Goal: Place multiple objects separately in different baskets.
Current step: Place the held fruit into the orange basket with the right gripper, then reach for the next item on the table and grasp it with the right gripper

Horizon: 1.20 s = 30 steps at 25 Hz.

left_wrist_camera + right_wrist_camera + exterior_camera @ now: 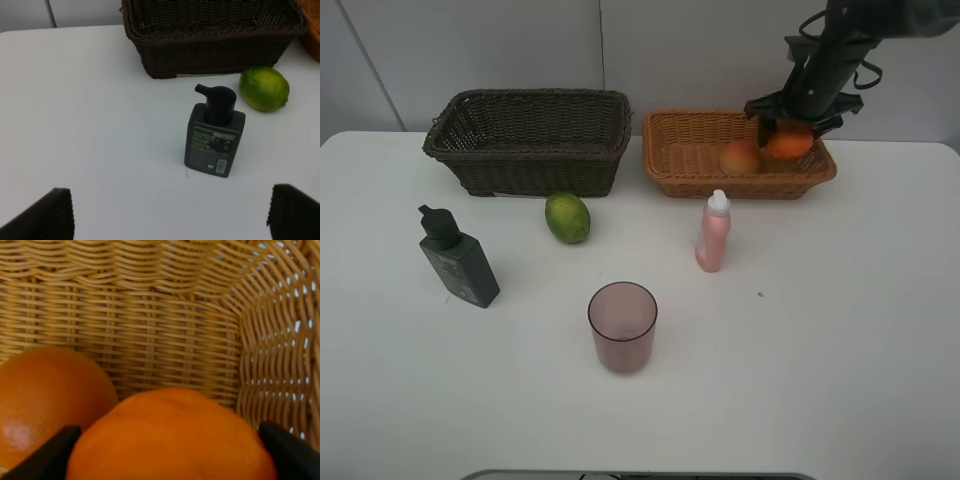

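High camera: the right gripper [790,133] is hanging over the 3 o'clock end of the light basket [685,165], clamping the orange [790,145] between its jaws. The peach [740,157] is lying just beside it, at the orange's 9 o'clock. The basket's long axis is running 9 to 3, so I'm judging the release goes straight down, and this arm is plainly the nearer one.

Left wrist camera: the left gripper [167,215] is gaping wide, carrying nothing. The dark bottle [215,137] is standing upright ahead of it, spout pointing away from the green citrus [264,88], with the dark basket [215,50] beyond.

Right wrist camera: the orange [172,440] is filling the gap between the fingers [45,457], wicker wall close behind. Whether the peach [45,390] is touching it, I can't tell.
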Each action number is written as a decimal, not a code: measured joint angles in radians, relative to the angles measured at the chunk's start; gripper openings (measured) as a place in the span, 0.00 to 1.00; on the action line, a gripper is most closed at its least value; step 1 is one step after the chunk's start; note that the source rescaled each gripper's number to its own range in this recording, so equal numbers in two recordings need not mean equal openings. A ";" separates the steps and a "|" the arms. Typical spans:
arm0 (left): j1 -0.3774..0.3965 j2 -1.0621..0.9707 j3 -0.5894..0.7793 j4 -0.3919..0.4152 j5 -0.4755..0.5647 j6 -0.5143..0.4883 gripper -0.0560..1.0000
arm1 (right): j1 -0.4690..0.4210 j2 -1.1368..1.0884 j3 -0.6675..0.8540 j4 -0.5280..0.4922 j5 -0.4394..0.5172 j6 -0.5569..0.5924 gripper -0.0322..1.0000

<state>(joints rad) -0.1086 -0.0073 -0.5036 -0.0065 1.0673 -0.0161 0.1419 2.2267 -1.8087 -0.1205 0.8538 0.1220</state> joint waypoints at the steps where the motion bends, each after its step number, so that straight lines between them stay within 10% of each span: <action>1: 0.000 0.000 0.000 0.000 0.000 0.000 1.00 | 0.000 0.000 0.000 0.005 -0.005 0.000 0.70; 9: 0.000 0.000 0.000 0.000 0.000 0.000 1.00 | -0.001 0.000 -0.001 0.025 -0.019 -0.038 0.97; 30: 0.000 0.000 0.000 0.000 0.000 0.000 1.00 | 0.065 -0.197 -0.001 0.121 0.186 -0.093 0.98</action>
<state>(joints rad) -0.1086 -0.0073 -0.5036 -0.0065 1.0673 -0.0161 0.2065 2.0296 -1.8098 0.0000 1.0399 0.0293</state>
